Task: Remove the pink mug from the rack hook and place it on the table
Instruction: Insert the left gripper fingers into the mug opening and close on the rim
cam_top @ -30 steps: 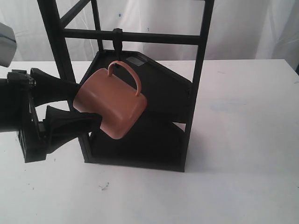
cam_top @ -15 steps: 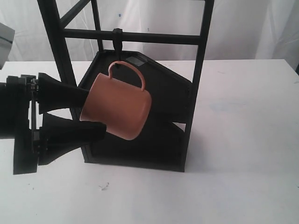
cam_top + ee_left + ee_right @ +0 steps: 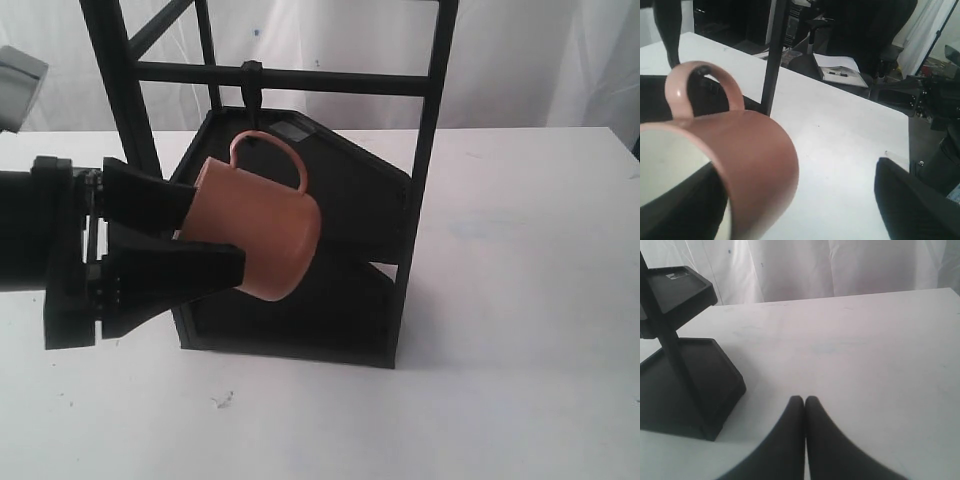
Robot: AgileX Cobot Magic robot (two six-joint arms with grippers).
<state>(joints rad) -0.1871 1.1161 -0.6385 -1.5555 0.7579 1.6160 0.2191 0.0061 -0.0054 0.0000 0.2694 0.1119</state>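
Note:
The pink mug (image 3: 270, 235) hangs tilted in front of the rack (image 3: 425, 180), mouth turned left, its thin handle (image 3: 270, 140) looped just under the black rack hook (image 3: 251, 95) on the crossbar. My left gripper (image 3: 218, 232) is open around the mug's mouth side. One finger reaches toward the cream inside and the other finger (image 3: 190, 272) lies across the mug's front. In the left wrist view the pink mug (image 3: 750, 160) fills the near left, and the far finger (image 3: 910, 205) stands well clear of its wall. My right gripper (image 3: 805, 400) is shut and empty above the table (image 3: 865, 355).
The rack's two angular black shelves (image 3: 330, 200) sit right behind the mug, with thin posts (image 3: 130, 110) on either side. Bare white table (image 3: 520, 330) spreads right of and in front of the rack. White curtains hang behind. The rack's base (image 3: 695, 385) lies beside the right gripper.
My left gripper has moved right, closer onto the mug's mouth. The mug has swung from a steep tilt to a more level one, its handle staying under the hook.

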